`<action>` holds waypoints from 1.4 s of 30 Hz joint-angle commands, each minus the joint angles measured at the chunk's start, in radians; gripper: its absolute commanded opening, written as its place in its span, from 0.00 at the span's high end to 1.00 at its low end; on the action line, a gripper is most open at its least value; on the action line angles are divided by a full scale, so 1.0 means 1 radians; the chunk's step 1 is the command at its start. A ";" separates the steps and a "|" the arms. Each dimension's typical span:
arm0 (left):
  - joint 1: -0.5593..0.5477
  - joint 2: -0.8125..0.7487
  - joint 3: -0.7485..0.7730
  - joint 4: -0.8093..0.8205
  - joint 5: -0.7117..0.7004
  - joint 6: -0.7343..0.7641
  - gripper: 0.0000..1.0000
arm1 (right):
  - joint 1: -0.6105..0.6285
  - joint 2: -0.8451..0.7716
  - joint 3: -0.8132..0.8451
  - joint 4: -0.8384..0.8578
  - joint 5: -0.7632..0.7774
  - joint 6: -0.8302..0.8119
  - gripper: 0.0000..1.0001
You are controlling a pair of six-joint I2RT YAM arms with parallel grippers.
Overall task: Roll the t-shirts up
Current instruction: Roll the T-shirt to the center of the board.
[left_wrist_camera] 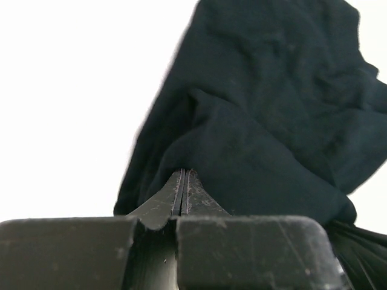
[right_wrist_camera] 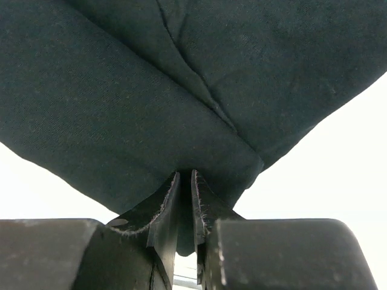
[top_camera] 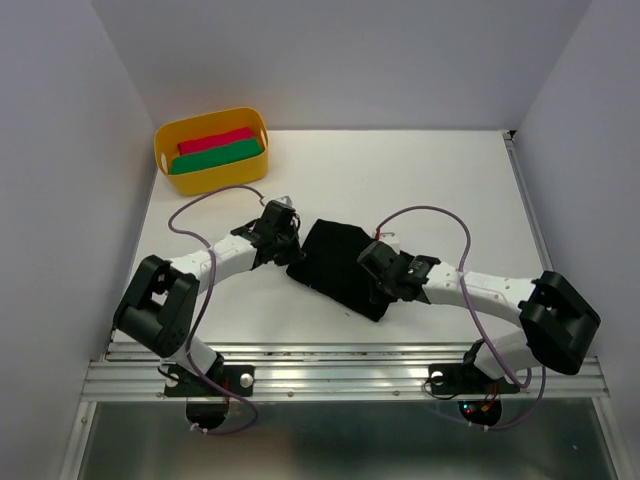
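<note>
A black t-shirt [top_camera: 340, 264] lies folded into a broad piece on the white table between my two arms. My left gripper [top_camera: 289, 247] is shut on its left edge; in the left wrist view the jaws [left_wrist_camera: 183, 174] meet at a fold of the black t-shirt [left_wrist_camera: 272, 121]. My right gripper [top_camera: 375, 285] is shut on the shirt's right edge; in the right wrist view a fold of the black t-shirt [right_wrist_camera: 181, 90] hangs down between the jaws [right_wrist_camera: 185, 176].
A yellow tub [top_camera: 212, 150] stands at the table's far left and holds a rolled red cloth [top_camera: 215, 140] and a rolled green cloth [top_camera: 216, 157]. Purple cables loop over both arms. The metal rail [top_camera: 340, 375] runs along the near edge.
</note>
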 commanded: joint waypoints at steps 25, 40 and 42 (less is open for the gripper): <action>0.043 0.202 0.175 0.019 0.007 0.076 1.00 | -0.046 0.021 -0.089 0.065 -0.033 0.040 0.84; 0.135 -0.007 0.259 -0.130 -0.015 0.095 1.00 | 0.005 -0.107 0.146 -0.122 0.084 -0.197 0.58; 0.159 -0.036 0.255 -0.142 -0.013 0.099 1.00 | 0.032 -0.104 0.161 -0.139 0.110 -0.223 0.53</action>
